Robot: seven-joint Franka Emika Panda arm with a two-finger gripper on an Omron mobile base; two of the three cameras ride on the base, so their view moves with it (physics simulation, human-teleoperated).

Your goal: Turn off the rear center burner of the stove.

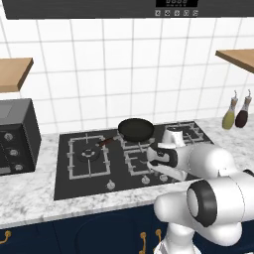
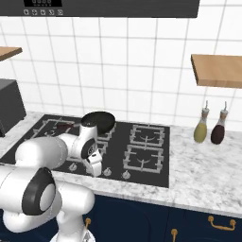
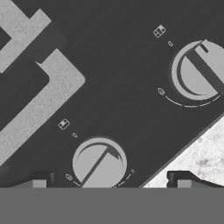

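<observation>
The stove [image 1: 64, 186] is a black glass cooktop with grey grates and a front row of silver knobs. A black frying pan [image 1: 135, 129] [image 2: 98, 120] sits on the rear center burner, so I see just a strip of its grate [image 1: 130, 144]. My gripper [image 2: 96, 169] [image 3: 109, 179] points down at the knob row, open. In the hand view its two tips stand either side of a silver knob [image 3: 99, 162], whose slot runs diagonally. A second knob [image 3: 199, 70] lies further along the row. My arm hides part of the front middle grate [image 1: 141, 163].
A microwave [image 1: 15, 139] stands on the marble counter left of the stove. Two bottles [image 2: 201, 128] [image 2: 218, 130] stand on the counter to the right. Wooden shelves [image 2: 217, 70] hang on the tiled wall. The large ringed burner [image 1: 89, 155] is at the left.
</observation>
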